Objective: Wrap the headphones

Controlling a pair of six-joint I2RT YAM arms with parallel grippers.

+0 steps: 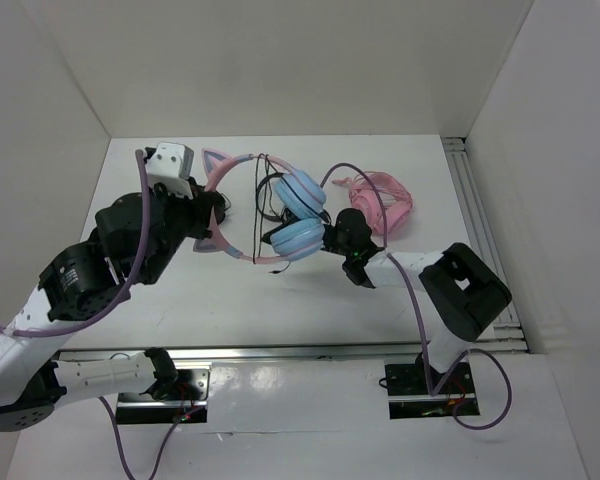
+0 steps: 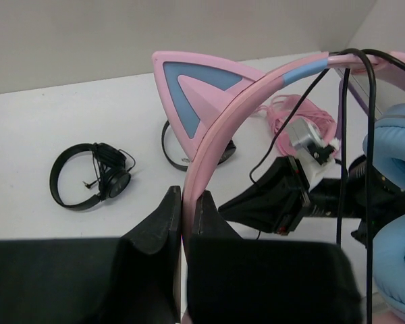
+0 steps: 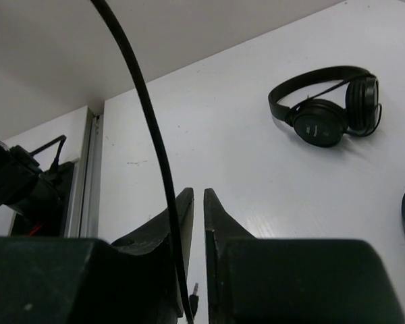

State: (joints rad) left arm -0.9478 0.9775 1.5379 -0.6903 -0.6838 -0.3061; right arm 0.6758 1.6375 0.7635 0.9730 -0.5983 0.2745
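Task item: the headphones (image 1: 300,194) sit over the far middle of the table (image 1: 230,300), between my 2 arms, and look to be lifted off the surface.

Left claw: the left gripper (image 2: 182,202) is closed tight on the pink headband (image 2: 256,101), just below the cat ear (image 2: 189,88).

Right claw: the right gripper (image 3: 194,202) is nearly closed, with the black cable (image 3: 152,135) running down between its fingers. It seems pinched there, though my view into the gap is poor. The plug (image 3: 194,291) hangs just below the fingertips.

Step in hand: I judge this as winding the cable round the headband, with several strands already crossing it.

Doing it well: I hold the left arm steady as the anchor. I carry the cable with the right in small loops close to the band, taut enough to lie flat but not enough to drag the blue ear cups (image 1: 298,240) or pull the band out of the left grip.

Edges: the walls close the left, far and right sides, and a metal rail (image 1: 472,210) runs along the right edge.

Crowding: the pink headphones (image 1: 382,205) lie just beside the right claw, toward the far right corner. The black headphones (image 3: 324,111) are on the table too, and a black band shows under the pink headband in the top view.

Open room: the near half of the table is bare, so I swing the loops toward the near edge.
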